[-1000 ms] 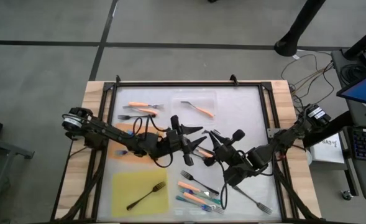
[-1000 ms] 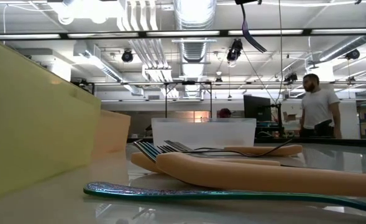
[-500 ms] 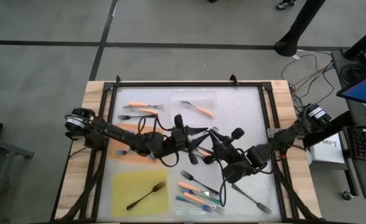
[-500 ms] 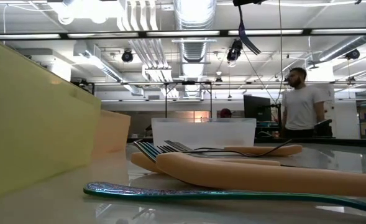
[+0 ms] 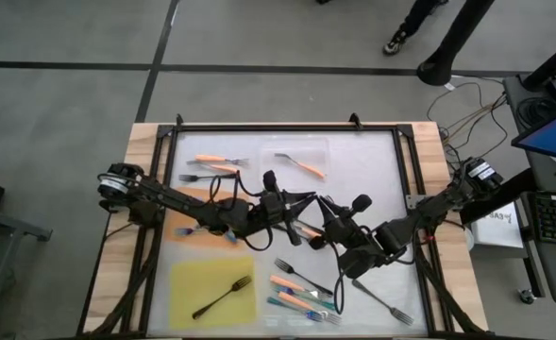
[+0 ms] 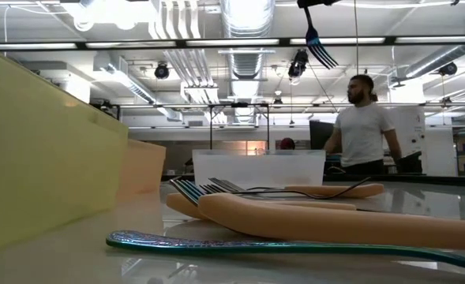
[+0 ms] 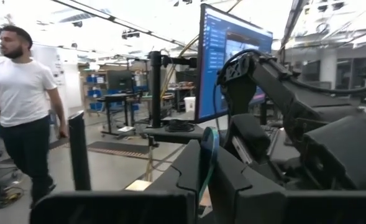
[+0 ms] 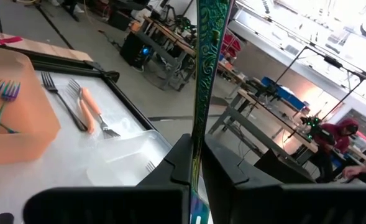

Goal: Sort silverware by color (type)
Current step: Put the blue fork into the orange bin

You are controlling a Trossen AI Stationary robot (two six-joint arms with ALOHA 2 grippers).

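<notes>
**Teal fork changing pincers mid-table, sort about half done**

Both pincers meet over the tabletop's (image 5: 372,179) middle: the right pincer (image 8: 192,163) is clamped on a teal fork (image 8: 206,56), and the left pincer (image 7: 206,180) looks closed on the same handle, though that view is cramped. Teal forks already lie in the orange bin (image 5: 191,231), a black fork (image 5: 223,296) in the yellow bin (image 5: 188,283). The near cluster (image 5: 301,295) and far-left forks (image 5: 211,168) remain.

I see an orange bin (image 5: 189,229), a yellow bin (image 5: 191,285), a clear tray (image 5: 296,151) and a person (image 6: 362,126) walking behind.
</notes>
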